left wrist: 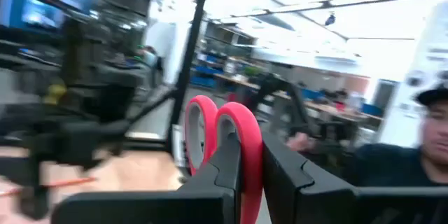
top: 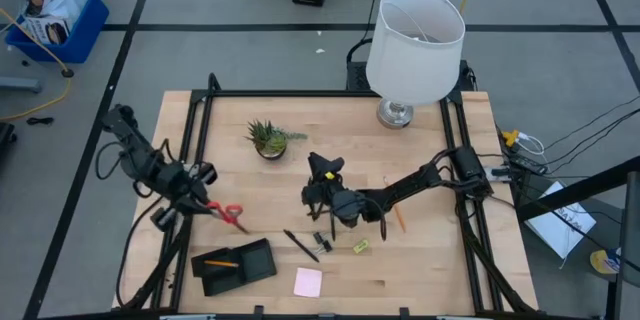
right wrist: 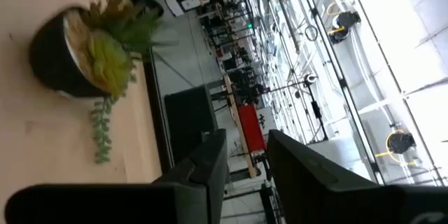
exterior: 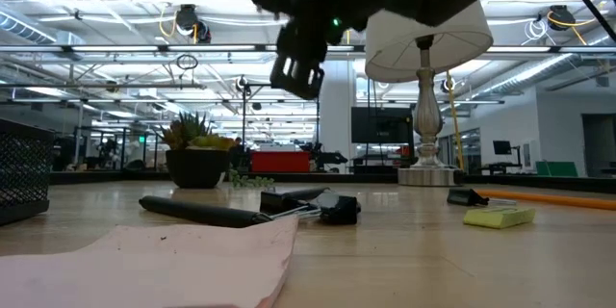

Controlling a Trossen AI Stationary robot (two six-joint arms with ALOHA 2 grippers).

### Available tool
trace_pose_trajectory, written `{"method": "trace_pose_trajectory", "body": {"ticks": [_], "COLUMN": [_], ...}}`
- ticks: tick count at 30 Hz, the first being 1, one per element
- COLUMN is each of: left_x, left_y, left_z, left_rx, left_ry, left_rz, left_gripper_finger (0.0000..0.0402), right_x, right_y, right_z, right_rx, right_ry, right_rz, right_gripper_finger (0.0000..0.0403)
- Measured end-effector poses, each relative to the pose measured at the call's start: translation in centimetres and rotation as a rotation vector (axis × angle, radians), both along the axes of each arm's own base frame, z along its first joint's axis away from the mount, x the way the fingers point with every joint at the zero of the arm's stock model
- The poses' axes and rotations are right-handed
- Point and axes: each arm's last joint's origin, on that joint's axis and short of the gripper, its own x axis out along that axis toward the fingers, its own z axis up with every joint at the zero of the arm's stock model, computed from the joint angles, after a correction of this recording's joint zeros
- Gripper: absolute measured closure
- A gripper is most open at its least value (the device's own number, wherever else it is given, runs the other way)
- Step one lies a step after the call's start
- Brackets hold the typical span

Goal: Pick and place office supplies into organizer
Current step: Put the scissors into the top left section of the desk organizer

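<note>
My left gripper [top: 205,203] is at the table's left edge, shut on the red-handled scissors [top: 231,215]. The black organizer [top: 235,265] lies at the near left with an orange pencil [top: 222,263] in it. A pink sticky-note pad [top: 307,281], a black pen [top: 300,245], black clips [top: 320,240], a yellow-green block [top: 360,246] and another orange pencil [top: 398,218] lie flat on the table. My right gripper [top: 320,182] hangs open above the table's middle, beyond the pen and clips, with nothing between its fingers [right wrist: 210,161]. My left gripper pinches the scissors' red handle loops [left wrist: 241,136] between its two fingers [left wrist: 287,175], coming roughly level from the table's left side. The loops stand edge-on in the gap. The blades [top: 243,227] stick out past the fingers toward the table's near right.
A small potted plant [top: 268,138] stands at the far middle and a white-shaded lamp [top: 412,45] at the far right. Black rails [top: 205,120] run along the table's sides. A person shows beyond the table in the left wrist view.
</note>
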Motion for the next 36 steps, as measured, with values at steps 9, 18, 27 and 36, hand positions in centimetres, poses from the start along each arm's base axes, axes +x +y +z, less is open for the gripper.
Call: {"method": "trace_pose_trajectory", "body": {"ticks": [9, 18, 27, 36], "left_x": [-1.1, -1.7, -2.1, -2.2], "left_y": [-0.5, -1.3, -1.6, -1.6], "left_z": [-0.1, -0.9, -1.2, -1.2], "left_rx": [0.000, 0.085, 0.114, 0.134], "left_ry": [-0.008, 0.037, 0.045, 0.034], "left_rz": [-0.233, -0.411, -0.460, -0.457], "left_gripper_finger": [0.0351, 0.0366, 0.0330, 0.0364], "right_x": [-0.8, -0.8, -0.7, -0.7], "right_y": [-1.9, -2.5, -2.4, -2.4], "right_z": [-1.9, -2.1, -2.1, -2.1], "right_rx": [0.021, 0.045, 0.066, 0.062], "right_ry": [0.008, -0.027, -0.054, -0.049], "right_rz": [-0.041, -0.044, 0.002, 0.002], "right_gripper_finger": [0.0306, 0.0309, 0.0309, 0.0309]}}
